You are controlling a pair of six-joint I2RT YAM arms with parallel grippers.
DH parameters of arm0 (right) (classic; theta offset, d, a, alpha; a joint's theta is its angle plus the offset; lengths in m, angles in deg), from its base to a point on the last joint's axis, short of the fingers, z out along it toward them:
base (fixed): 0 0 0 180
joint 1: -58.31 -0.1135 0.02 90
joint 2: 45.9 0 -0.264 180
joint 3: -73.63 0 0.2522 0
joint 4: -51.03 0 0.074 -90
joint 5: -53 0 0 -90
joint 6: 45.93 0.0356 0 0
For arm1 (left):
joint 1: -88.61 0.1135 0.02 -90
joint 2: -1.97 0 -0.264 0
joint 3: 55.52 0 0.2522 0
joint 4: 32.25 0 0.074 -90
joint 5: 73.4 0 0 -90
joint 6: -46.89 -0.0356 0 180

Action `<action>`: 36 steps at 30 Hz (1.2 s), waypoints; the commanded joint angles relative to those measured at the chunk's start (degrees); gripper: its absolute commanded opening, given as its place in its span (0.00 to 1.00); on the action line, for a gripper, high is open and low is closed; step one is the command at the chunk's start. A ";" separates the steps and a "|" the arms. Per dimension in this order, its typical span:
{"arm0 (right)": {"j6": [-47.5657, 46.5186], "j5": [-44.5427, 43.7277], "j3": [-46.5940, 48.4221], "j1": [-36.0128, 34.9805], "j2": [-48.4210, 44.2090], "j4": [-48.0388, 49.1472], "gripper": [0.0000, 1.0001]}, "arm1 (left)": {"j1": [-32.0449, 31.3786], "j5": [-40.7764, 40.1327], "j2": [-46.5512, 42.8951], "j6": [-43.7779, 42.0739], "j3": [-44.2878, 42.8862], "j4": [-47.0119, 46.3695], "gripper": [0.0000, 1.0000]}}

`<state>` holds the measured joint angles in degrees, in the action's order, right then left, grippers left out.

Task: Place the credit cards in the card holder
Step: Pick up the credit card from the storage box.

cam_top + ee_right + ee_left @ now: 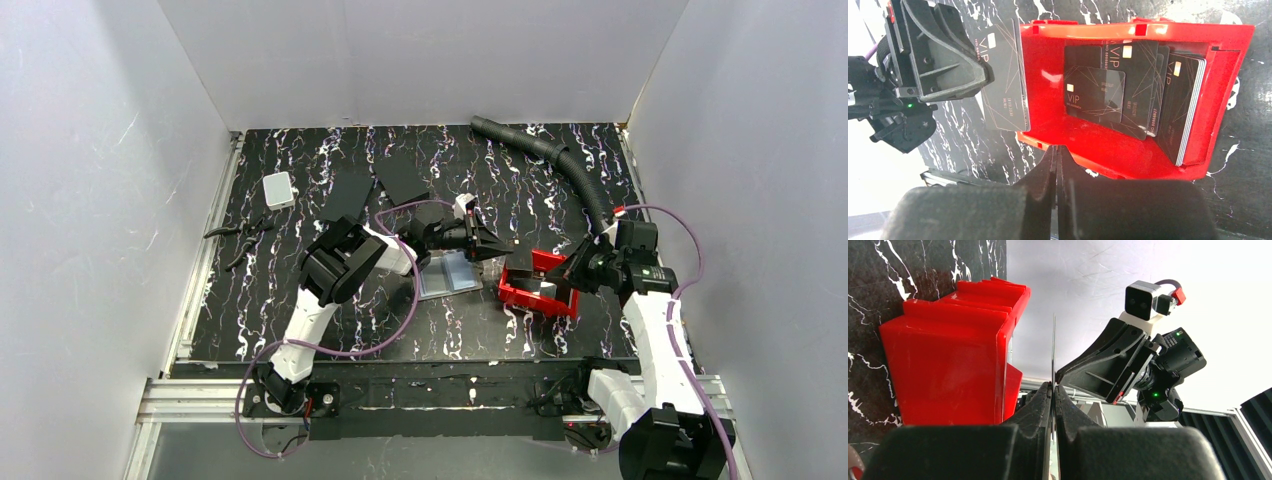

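Black marbled tabletop (250,300) under white walls. Pinching one credit card (1004,75) upright with left gripper (1053,387), just left of red tray (1223,75). Inside tray, other cards (1128,90) stacked. At tray's near wall, right gripper (1056,150) pressed together, empty. Left of tray, card holder (448,272) lying flat.

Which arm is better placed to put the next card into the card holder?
Left. The left gripper is shut on a credit card, and the card holder lies close beside it. The right gripper is shut, empty, at the near wall of the red tray.
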<state>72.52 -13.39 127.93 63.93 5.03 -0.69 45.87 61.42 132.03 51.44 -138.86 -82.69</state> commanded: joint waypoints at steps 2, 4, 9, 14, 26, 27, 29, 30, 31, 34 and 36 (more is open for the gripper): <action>-2.22 4.70 2.77 0.35 0.84 1.14 0.08 | -0.16 0.51 -0.39 -0.46 -2.22 -1.13 0.00; -1.78 7.09 2.58 0.35 1.24 3.18 0.16 | -0.18 0.78 -0.86 -0.78 -2.31 -1.21 0.00; -1.91 11.27 2.32 0.35 2.52 5.47 0.30 | -0.68 1.47 -1.34 -1.30 -2.47 -1.19 0.00; -2.24 9.67 2.39 0.35 2.22 5.21 0.29 | -0.98 1.65 -1.71 -0.72 -2.04 -2.40 0.00; -0.97 9.82 0.75 0.35 1.97 6.90 0.22 | -0.95 1.47 -2.77 1.97 -1.57 -6.59 0.00; -1.02 9.60 0.72 0.35 1.99 6.66 0.21 | -0.95 1.42 -2.79 2.18 -1.52 -7.01 0.00; -1.34 9.43 0.62 0.34 2.17 6.22 0.20 | -1.01 1.33 -2.77 2.83 -1.49 -7.89 0.00; -1.33 9.43 0.54 0.35 2.17 6.14 0.20 | -0.96 1.26 -2.79 3.17 -1.49 -8.17 0.00; -1.33 9.51 0.45 0.35 2.13 6.17 0.20 | -0.95 1.24 -2.74 3.27 -1.47 -8.40 0.00; -1.14 9.72 0.34 0.35 2.04 6.45 0.20 | -0.95 1.24 -2.93 3.61 -1.44 -8.80 0.00; -1.24 10.10 0.25 0.35 2.25 6.56 0.20 | -1.09 1.26 -2.92 3.76 -1.57 -9.04 0.00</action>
<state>71.45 -3.79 128.21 63.93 7.57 4.77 45.14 62.10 132.03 54.63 -139.63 -88.74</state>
